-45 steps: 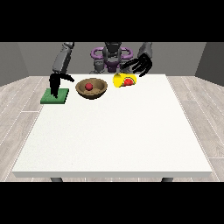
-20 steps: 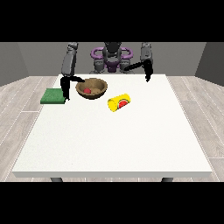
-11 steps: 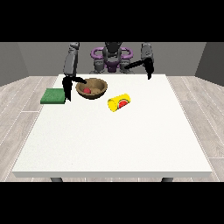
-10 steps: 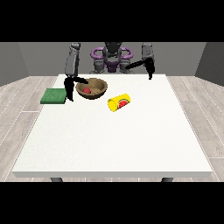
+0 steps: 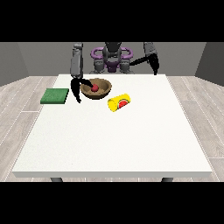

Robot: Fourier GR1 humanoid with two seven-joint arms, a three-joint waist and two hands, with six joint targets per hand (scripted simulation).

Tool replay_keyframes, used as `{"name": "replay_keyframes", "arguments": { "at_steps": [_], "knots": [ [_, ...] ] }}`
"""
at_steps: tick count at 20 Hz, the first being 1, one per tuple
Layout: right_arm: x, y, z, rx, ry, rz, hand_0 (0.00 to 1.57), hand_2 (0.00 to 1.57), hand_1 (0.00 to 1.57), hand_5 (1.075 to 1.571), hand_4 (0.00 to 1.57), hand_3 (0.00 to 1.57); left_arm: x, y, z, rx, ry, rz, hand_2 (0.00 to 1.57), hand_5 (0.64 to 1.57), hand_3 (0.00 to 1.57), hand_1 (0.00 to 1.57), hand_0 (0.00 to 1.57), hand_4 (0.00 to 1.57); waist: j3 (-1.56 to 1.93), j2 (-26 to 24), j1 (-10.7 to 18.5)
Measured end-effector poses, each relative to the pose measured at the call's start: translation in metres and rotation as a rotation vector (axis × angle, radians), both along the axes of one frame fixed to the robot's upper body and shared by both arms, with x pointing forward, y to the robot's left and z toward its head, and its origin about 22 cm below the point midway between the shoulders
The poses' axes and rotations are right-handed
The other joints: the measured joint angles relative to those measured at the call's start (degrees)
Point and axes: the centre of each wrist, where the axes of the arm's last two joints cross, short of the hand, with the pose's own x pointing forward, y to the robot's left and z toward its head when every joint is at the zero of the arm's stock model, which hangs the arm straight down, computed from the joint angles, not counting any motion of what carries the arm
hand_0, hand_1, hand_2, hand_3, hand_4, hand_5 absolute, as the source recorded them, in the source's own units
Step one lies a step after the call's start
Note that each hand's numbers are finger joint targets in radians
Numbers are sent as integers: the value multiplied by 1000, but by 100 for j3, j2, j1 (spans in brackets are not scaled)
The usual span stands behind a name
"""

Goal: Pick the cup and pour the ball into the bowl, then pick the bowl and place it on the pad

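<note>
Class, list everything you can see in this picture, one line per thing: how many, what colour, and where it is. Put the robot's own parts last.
table: one, white, fills the middle of the view, on a grey wood-plank floor.
bowl: one, brown, on the far part of the table, left of centre.
ball: one, red, inside the bowl.
cup: one, yellow with a red patch on its side, lying on its side just right of and nearer than the bowl.
pad: one, green, flat near the table's far left edge, apart from the bowl.
robot body: one, grey and purple, behind the table's far edge.
hand at the view's left: one, black, at the bowl's left rim.
hand at the view's right: one, black, raised above the far right of the table, holding nothing.
</note>
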Motion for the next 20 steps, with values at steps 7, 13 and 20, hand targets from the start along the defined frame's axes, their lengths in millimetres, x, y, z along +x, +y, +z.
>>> {"name": "replay_keyframes", "arguments": {
  "at_steps": [7,13,20],
  "knots": [
    [5,-8,7,-156,104,-44,1571,1571,1571,1554,1025,1571,4,8,5,-16,8,10,0,1570,0,0,0,0,-39,-77,39],
    [14,9,14,-217,263,-14,1571,1571,1571,1558,1030,1571,-4,43,-25,-30,70,81,0,1570,0,0,0,0,62,-385,-263],
    [40,10,55,-199,355,51,1571,1571,1571,1559,1061,1571,-13,74,-55,-37,136,169,0,1569,0,0,0,0,92,-782,-764]
  ]
}}
